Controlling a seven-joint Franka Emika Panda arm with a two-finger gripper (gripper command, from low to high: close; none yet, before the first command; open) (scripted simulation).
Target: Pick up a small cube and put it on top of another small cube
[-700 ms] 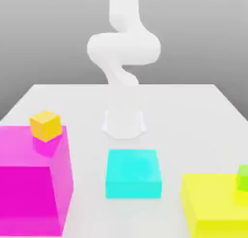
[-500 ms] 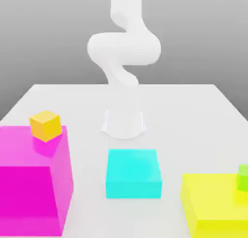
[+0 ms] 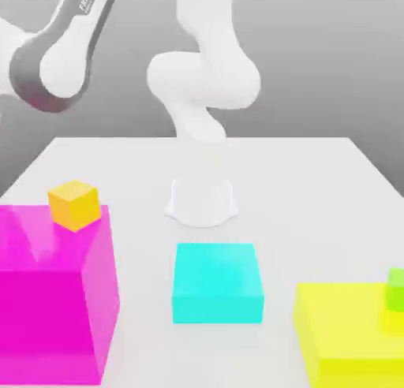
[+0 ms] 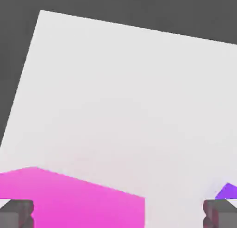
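My gripper (image 4: 118,214) is spread wide and holds nothing, high above the table (image 4: 125,92). The purple cube (image 4: 227,192) peeks out at about four o'clock by one fingertip (image 4: 221,213); the magenta block (image 4: 69,199) lies at seven. Nothing is grasped or stacked yet.

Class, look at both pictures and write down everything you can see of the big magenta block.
The big magenta block is a large, glossy, evenly coloured box with flat faces and sharp edges, standing squarely on the white table at the exterior view's left, near the front. A small orange cube sits on its top face, toward the back edge. Nothing else touches it. The hand view shows one corner of its top, with the gripper open above it, fingers wide apart.
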